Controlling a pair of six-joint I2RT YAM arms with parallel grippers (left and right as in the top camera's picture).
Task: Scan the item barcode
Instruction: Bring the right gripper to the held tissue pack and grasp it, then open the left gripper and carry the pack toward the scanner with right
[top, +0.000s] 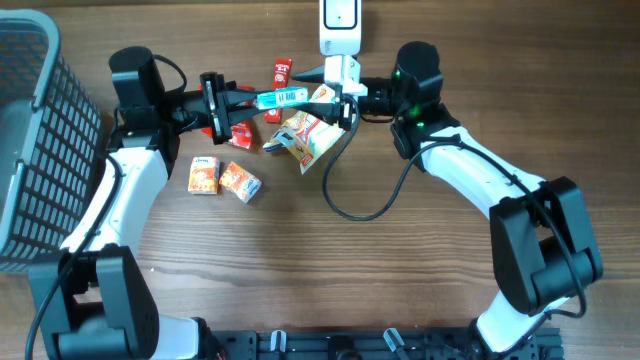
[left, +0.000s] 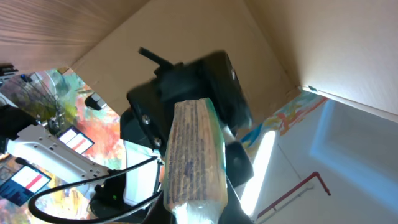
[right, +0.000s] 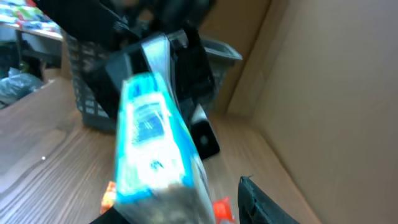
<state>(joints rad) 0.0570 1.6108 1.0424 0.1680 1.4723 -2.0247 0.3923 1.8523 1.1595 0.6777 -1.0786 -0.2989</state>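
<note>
There, above the wood-grain table (top: 400, 280), the left gripper (top: 240, 103) pinched a blue packet (top: 283, 97), print unreadable; whether the right gripper (top: 345, 100) gripped was unclear.

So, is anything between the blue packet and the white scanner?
The right gripper's upper finger is. The left pincer holds the blue packet with its far end right by the white scanner; the snack bags lie off that line.
</note>
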